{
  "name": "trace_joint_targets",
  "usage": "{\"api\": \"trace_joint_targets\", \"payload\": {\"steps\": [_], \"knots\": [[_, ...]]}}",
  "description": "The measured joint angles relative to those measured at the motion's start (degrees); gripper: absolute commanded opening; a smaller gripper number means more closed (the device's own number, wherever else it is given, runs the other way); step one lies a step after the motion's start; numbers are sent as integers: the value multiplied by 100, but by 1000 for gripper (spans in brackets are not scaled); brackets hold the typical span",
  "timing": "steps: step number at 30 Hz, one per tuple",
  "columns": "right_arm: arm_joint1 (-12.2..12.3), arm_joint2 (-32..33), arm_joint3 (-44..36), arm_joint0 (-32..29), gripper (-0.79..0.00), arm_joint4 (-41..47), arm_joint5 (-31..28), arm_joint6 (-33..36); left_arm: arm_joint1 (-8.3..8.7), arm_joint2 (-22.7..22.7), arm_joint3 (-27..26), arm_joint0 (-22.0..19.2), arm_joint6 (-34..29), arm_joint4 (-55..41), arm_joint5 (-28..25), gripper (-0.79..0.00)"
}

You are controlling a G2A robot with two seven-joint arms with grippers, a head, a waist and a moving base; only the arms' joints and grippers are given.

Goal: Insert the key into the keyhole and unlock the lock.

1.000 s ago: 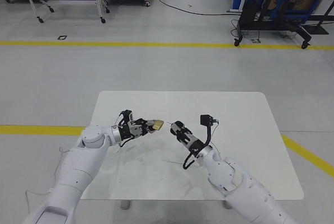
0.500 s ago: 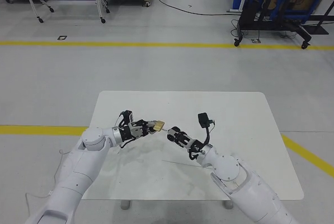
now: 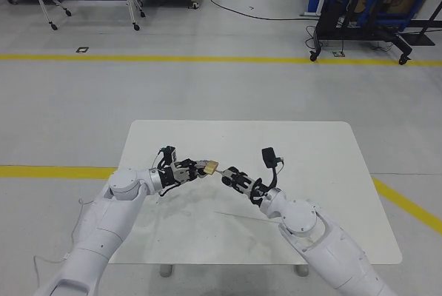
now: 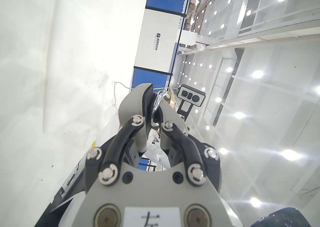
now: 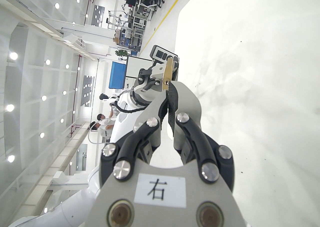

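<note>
The right hand (image 3: 229, 176) has closed in on the lock (image 3: 212, 167). A second ago there was a clear gap between them at the middle of the top view. Now the hand's tips sit just beside the brass body, a little below and to the right of it in that frame. Most of that approach came in the first half of the second, and since then it has only crept closer. The left hand (image 3: 200, 169) has barely shifted and still holds the lock up above the table (image 3: 317, 148).

The left hand is clamped on the lock's silver shackle (image 4: 157, 105), which runs between its pads in the left wrist view. The right hand's pads are pressed together. The key is pinched there, and its thin silver shank shows in the top view, running from the fingertips to the lock.

In the right wrist view the keyhole (image 5: 165, 80) faces the right hand, just above the fingertips near the frame's centre. I cannot tell whether the key tip is touching it or already in it.

I judge the task to be at the point of insertion. Alignment looks close, and what remains is a short straight push and then a turn while the left hand steadies the lock.
</note>
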Motion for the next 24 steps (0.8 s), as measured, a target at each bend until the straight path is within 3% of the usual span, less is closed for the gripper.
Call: {"api": "trace_joint_targets", "payload": {"steps": [24], "knots": [[-148, -65, 8, 10, -785, -175, 274, -207, 41, -16, -268, 150, 253, 234, -145, -785]]}}
